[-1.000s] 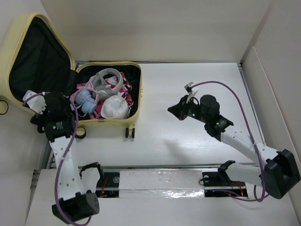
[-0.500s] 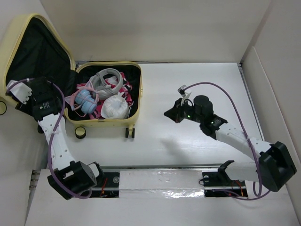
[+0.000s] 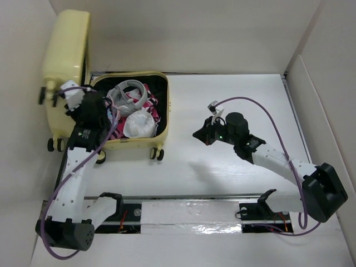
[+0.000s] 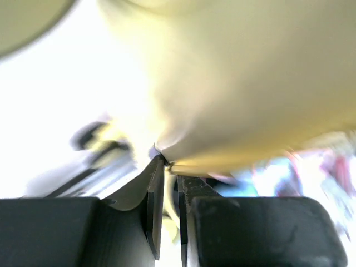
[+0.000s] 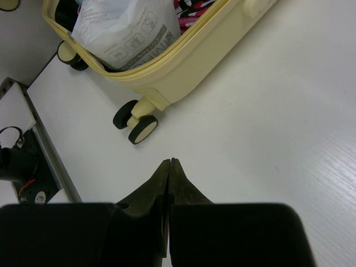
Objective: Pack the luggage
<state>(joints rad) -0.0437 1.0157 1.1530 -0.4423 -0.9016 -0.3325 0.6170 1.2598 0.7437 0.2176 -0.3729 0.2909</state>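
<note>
The luggage (image 3: 162,111), a pale-yellow suitcase, lies open at the table's back left. Its lid (image 3: 67,50) stands nearly upright on the left side. Inside are a white packet (image 3: 139,123) and pink and white clothing (image 3: 132,94). My left gripper (image 3: 84,105) is shut on the lid's rim; in the left wrist view a strip of yellow edge sits between the narrow jaws of the gripper (image 4: 169,167), and the rest is blurred. My right gripper (image 3: 196,134) hovers shut and empty over the bare table right of the luggage. In the right wrist view this gripper (image 5: 169,161) points at the luggage (image 5: 183,61) and its wheels (image 5: 136,122).
Beige walls enclose the table at the back and both sides. A rail with foil tape (image 3: 189,214) runs along the near edge between the arm bases. The white packet (image 5: 122,28) fills the shell's near corner. A metal bracket (image 5: 22,117) borders the table on the left.
The lid has swung from leaning back on the left to nearly upright. My left gripper closed on its rim and moved right with it. The right arm barely shifted.
</note>
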